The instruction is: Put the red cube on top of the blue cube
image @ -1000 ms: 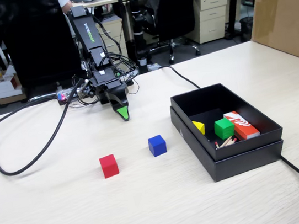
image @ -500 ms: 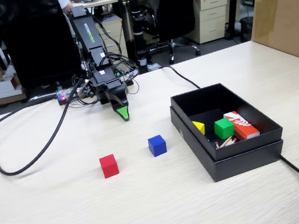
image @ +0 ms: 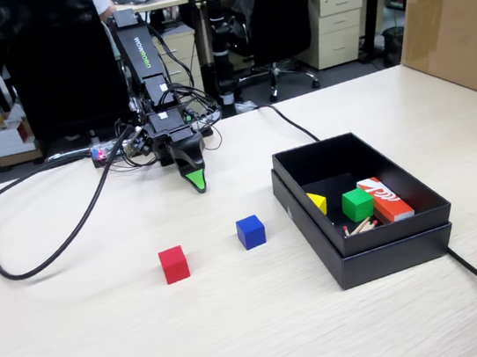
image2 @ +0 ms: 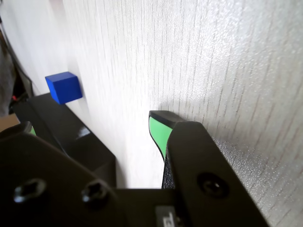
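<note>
Landmark: black box [image: 368, 249] at right of table in fixed view.

- Blue cube [image: 250, 231] just left of box, flat on table, top bare: ready base for stacking.
- Red cube [image: 173, 264] further left of box, beyond blue, well apart from it, untouched.
- Gripper [image: 196, 183] behind cubes, far-left of box, tip down near table (parked pose, by look); holds nothing; jaw gap not readable in either view, cannot tell.
- Judgement: reach to red not begun.

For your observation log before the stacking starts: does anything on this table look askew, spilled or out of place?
Some matches lie loose in the black box. The red cube and blue cube sit flat and apart on the table; the black box holds its pieces in a jumble.
</note>
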